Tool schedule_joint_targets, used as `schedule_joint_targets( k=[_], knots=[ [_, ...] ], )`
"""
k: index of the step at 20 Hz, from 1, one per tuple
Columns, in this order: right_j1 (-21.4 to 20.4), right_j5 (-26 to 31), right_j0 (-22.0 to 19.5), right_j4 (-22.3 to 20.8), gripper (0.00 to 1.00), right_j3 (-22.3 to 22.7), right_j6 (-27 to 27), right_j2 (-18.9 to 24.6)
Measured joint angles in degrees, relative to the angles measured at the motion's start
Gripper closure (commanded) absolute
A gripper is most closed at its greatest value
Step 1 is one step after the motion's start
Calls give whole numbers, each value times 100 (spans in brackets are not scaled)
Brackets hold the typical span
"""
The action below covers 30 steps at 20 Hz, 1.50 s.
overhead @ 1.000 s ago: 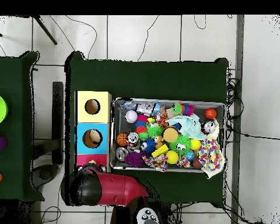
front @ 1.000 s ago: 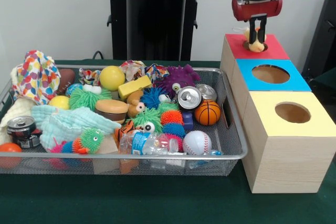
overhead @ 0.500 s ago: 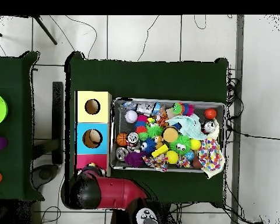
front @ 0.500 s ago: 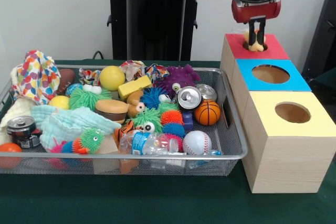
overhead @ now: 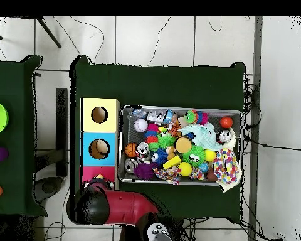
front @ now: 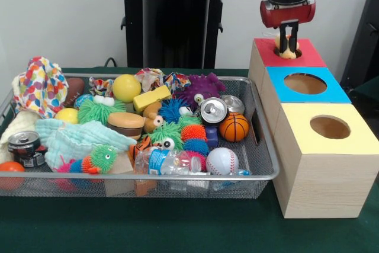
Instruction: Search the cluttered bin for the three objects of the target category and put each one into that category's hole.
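Note:
My gripper [front: 289, 35] hangs just above the round hole of the red-topped box [front: 309, 57], at the far end of the row of boxes. Its fingers stand slightly apart and hold a toy. A pale yellow toy [front: 286, 50] hangs between the tips, right at that hole. In the overhead view the red arm [overhead: 115, 206] covers the gripper and part of the red box [overhead: 90, 172]. The wire bin [front: 263, 152] holds several toys, among them a basketball [front: 234, 127], a baseball [front: 222, 161] and a yellow ball [front: 126, 87].
A blue-topped box [front: 339, 94] and a yellow-topped box [front: 355, 140] stand in line in front of the red one. The blue box's hole [overhead: 100, 149] shows something pale inside. Cans [front: 213, 110], a toy burger [front: 125, 125] and cloths [front: 40, 87] crowd the bin.
The gripper has come down a little above the red box's hole. The pale yellow toy has come down with it.

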Motion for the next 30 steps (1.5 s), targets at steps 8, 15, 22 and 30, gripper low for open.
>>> schedule_joint_targets(
  k=[8, 15, 22, 30],
  knots=[
    [82, -131, -144, -1, 100, 31, 0, 99],
    [163, -396, -353, -15, 100, 172, 0, 313],
    [163, -703, -518, -77, 100, 339, 0, 502],
    [172, -766, -591, -157, 100, 368, 0, 563]
  ],
)
